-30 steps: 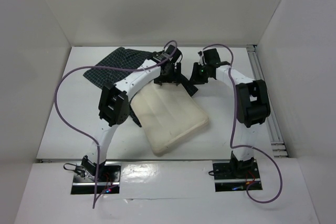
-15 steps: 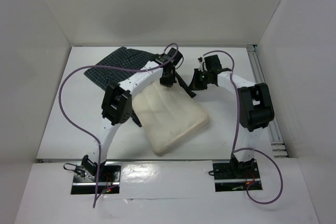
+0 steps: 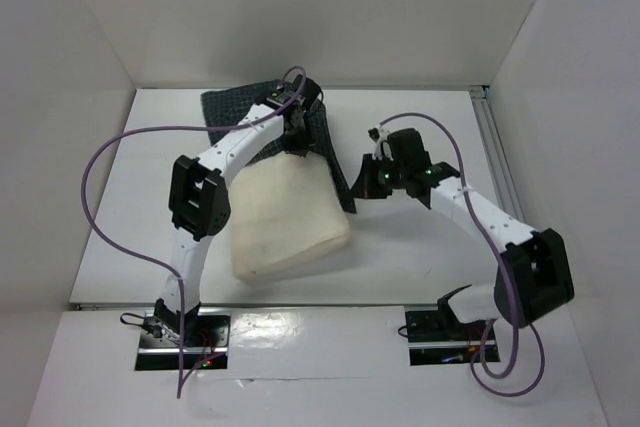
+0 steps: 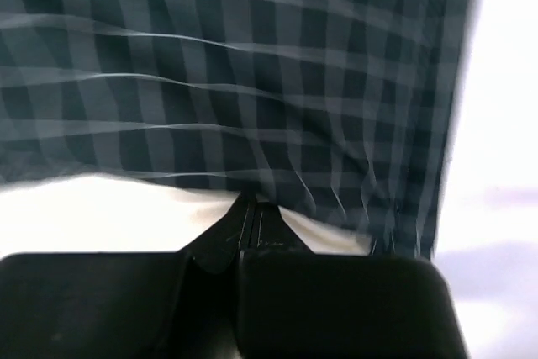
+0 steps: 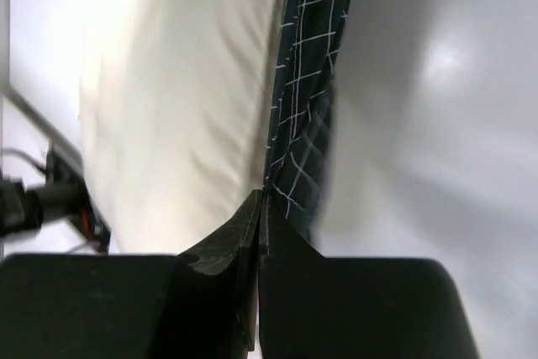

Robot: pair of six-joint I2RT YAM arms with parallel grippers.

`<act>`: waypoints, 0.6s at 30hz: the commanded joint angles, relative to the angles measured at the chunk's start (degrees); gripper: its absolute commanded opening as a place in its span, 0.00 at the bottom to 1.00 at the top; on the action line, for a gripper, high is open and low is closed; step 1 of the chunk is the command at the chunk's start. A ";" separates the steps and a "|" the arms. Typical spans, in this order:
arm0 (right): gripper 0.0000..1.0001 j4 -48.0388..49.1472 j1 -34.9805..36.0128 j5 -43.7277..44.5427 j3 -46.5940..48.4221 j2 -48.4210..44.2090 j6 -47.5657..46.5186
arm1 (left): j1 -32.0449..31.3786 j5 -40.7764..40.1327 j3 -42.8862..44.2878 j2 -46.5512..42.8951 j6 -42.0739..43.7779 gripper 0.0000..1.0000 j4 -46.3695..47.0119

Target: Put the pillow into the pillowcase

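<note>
The cream pillow (image 3: 285,219) lies on the white table left of centre, and also shows in the right wrist view (image 5: 176,81). The dark checked pillowcase (image 3: 240,107) is stretched along the pillow's far end and down its right side. My left gripper (image 3: 297,142) is shut on the pillowcase's edge; in its wrist view the fingertips (image 4: 250,208) pinch the checked cloth (image 4: 252,81) with pillow (image 4: 84,208) just below. My right gripper (image 3: 360,187) is shut on the pillowcase's other edge, the fingertips (image 5: 261,201) clamping the cloth (image 5: 307,81) beside the pillow's side.
White walls enclose the table on the left, back and right. An aluminium rail (image 3: 497,162) runs along the right side. Purple cables (image 3: 105,152) loop out from both arms. The arm bases (image 3: 180,342) sit at the near edge.
The left gripper has closed on the pillowcase. Both arms have shifted, the right elbow swinging toward the near edge. The pillow has slid left and the cloth is drawn along its far end.
</note>
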 commanded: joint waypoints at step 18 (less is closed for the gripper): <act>0.63 -18.52 2.90 9.41 -0.86 -10.30 5.68 | -1.82 1.31 -2.94 -5.79 5.65 0.52 5.17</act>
